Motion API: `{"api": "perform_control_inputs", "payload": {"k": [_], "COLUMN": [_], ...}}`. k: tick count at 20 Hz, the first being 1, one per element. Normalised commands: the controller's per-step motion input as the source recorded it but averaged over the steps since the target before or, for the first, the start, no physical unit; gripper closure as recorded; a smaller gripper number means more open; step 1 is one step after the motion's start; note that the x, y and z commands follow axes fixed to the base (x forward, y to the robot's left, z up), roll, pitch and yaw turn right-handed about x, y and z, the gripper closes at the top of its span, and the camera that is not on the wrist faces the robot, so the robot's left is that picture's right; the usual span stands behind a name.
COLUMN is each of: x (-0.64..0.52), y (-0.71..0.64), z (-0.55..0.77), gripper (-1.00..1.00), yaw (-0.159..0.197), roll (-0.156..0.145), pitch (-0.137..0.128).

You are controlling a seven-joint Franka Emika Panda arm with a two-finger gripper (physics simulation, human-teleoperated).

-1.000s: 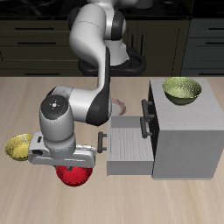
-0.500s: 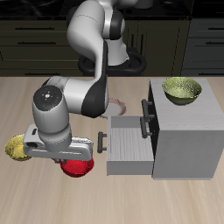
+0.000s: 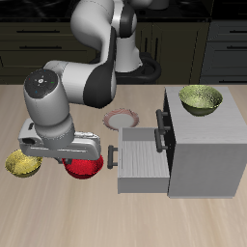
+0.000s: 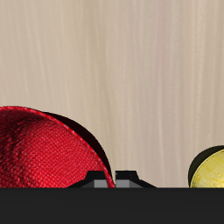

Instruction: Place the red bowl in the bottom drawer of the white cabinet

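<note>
The red bowl (image 3: 87,170) hangs under my gripper (image 3: 73,162), well above the middle of the table. The gripper is shut on the bowl's rim, and its fingers are mostly hidden behind the hand. In the wrist view the red bowl (image 4: 44,149) fills the space right beside the hand, with its ribbed inside showing. The white cabinet (image 3: 207,145) stands beside it. Its bottom drawer (image 3: 145,162) is pulled out, with the dark bar handle (image 3: 116,156) facing the bowl a short way off.
A yellow-green bowl (image 3: 21,164) lies on the table close to the gripper on the side away from the cabinet; it also shows in the wrist view (image 4: 210,171). Another yellow-green bowl (image 3: 200,98) sits on the cabinet top. A white plate with a reddish rim (image 3: 122,119) lies farther back.
The gripper has risen and drawn back from the table's front edge, carrying the red bowl up with it. The plate behind the arm has come into view.
</note>
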Motion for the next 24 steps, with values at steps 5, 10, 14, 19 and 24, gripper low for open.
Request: {"api": "perform_control_inputs", "payload": {"k": [5,10,14,19,24], "x": [-0.21,-0.20,-0.20,-0.23,-0.11], "y": [0.07,0.17,0.38,0.33,0.23], "z": [0.25,0.12,0.12,0.19,0.13], "gripper": [1.00,1.00,1.00,1.00,1.00], "yaw": [0.018,-0.011,-0.018,0.019,-0.007], "roll": [0.027,0.040,0.083,0.035,0.043], "pitch": [0.008,0.014,-0.010,0.005,-0.009]}}
